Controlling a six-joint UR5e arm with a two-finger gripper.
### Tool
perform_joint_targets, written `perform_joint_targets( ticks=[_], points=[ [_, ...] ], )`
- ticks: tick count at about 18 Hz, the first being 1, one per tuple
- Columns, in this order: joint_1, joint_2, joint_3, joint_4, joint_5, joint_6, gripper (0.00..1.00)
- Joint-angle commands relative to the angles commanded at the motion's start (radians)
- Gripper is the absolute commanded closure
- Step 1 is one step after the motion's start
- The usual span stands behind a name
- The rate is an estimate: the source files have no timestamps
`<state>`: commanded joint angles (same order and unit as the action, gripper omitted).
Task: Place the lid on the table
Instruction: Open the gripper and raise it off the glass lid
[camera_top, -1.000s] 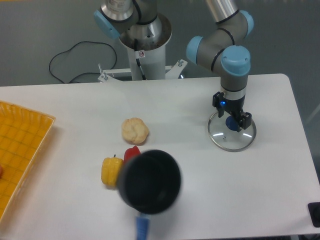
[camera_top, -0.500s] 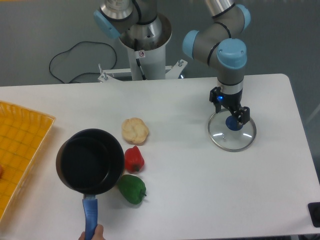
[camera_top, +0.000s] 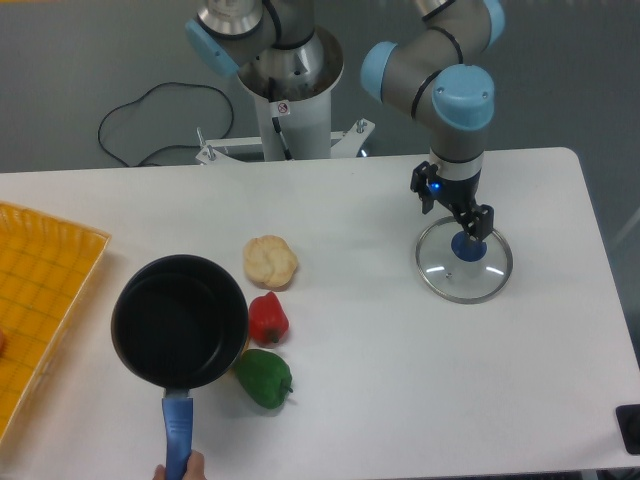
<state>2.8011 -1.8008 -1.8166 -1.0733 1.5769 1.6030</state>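
Your glass lid (camera_top: 463, 268) is lying flat on the white surface (camera_top: 400, 380) at the right of the frame. The gripper (camera_top: 462, 226) is hovering just above its blue knob (camera_top: 466, 246); the fingers are wide open and are not gripping it.
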Motion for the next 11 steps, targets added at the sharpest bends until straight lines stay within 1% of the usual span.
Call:
perform_joint_targets(
  ticks=[2, 3, 5, 6, 8, 9, 11],
  points=[
    [-0.002, -0.009, 0.077, -0.120, 0.000, 0.000, 0.00],
    [-0.002, -0.011, 0.110, -0.161, 0.000, 0.002, 0.00],
    [-0.008, -0.035, 0.178, -0.198, 0.000, 0.000, 0.00],
    [-0.014, -0.051, 0.221, -0.229, 0.002, 0.000, 0.00],
    [-0.046, -0.083, 0.305, -0.325, 0.005, -0.002, 0.00],
    [-0.048, -0.092, 0.328, -0.338, 0.005, -0.002, 0.00],
    [-0.052, -0.109, 0.364, -0.338, 0.003, -0.009, 0.00]
  ],
)
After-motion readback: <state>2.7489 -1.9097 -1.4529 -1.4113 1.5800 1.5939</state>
